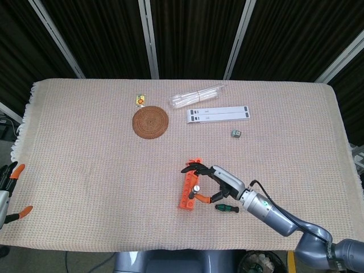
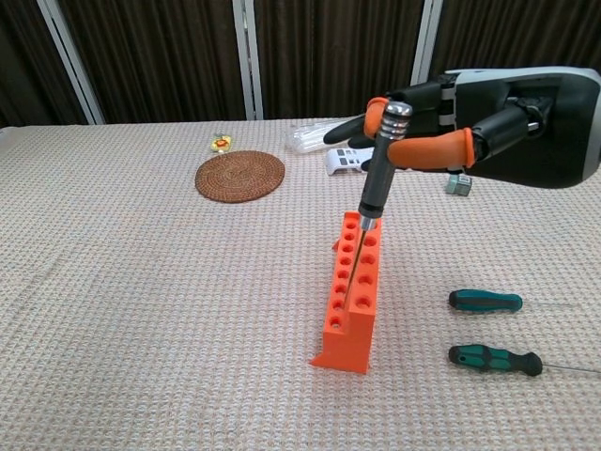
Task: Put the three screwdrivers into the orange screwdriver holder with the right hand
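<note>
Right hand (image 2: pixel 470 141) fingers pinching a dark-handled screwdriver (image 2: pixel 380 164), tip over the near holes of the orange holder (image 2: pixel 354 296) mid-counter. Two green screwdrivers (image 2: pixel 485 301) (image 2: pixel 495 359) lie right of the holder. Left hand (image 1: pixel 7 190) at left edge, fingers spread.

A round woven mat (image 1: pixel 151 121) is seen on the beige cloth (image 1: pixel 79 148), with a small yellow item (image 1: pixel 139 100) just beyond it. A bundle of white tubes (image 1: pixel 197 95) is laid near the far edge, a white strip (image 1: pixel 219 114) beside it. A small grey cube (image 1: pixel 235 133) is set apart.
</note>
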Motion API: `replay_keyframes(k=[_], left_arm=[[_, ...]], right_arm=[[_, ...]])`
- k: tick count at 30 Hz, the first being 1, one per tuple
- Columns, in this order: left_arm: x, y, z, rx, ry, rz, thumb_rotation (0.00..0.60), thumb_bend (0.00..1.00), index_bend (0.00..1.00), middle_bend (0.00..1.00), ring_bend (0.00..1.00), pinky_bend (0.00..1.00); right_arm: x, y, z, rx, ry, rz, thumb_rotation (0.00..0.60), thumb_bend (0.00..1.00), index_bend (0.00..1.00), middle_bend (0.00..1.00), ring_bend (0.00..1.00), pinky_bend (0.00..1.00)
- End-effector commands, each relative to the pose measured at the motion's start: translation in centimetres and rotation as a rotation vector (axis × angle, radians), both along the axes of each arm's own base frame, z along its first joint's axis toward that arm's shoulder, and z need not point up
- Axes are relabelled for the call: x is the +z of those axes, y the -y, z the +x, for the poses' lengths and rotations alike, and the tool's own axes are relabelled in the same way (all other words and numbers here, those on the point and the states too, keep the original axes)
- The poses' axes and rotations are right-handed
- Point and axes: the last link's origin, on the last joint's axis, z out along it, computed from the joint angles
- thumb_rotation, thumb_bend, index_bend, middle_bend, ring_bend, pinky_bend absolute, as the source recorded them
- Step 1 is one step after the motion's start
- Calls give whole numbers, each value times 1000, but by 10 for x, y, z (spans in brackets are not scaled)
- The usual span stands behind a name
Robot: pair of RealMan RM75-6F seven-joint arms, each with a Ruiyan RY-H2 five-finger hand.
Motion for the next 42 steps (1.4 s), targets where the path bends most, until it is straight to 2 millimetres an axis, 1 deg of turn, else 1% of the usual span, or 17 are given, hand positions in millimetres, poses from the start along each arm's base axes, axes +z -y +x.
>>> replay_keyframes(k=[1, 11, 20, 32, 42], left_arm=[[0, 0, 1, -2, 0, 1, 600, 83, 0, 0, 0, 0], [1, 2, 3, -4, 1, 8, 600, 83, 0, 0, 0, 0], [0, 1, 7, -14, 6, -2, 600, 83, 0, 0, 0, 0], [1, 4, 6, -6, 8, -7, 600, 83, 0, 0, 0, 0], [1, 4, 3, -2, 14, -12, 600, 83, 0, 0, 0, 0]], right_arm=[[3, 0, -2, 11, -7, -3, 600, 360, 576, 188, 0, 0], [14, 2, -5, 29, -16, -20, 600, 361, 576, 190, 0, 0], [18, 2, -9, 25, -25, -17, 600, 360, 577, 190, 0, 0], [6, 3, -10, 33, -35, -2, 600, 360, 577, 190, 0, 0], [-11, -4, -8, 101, -83, -65, 600, 360, 575, 185, 0, 0]])
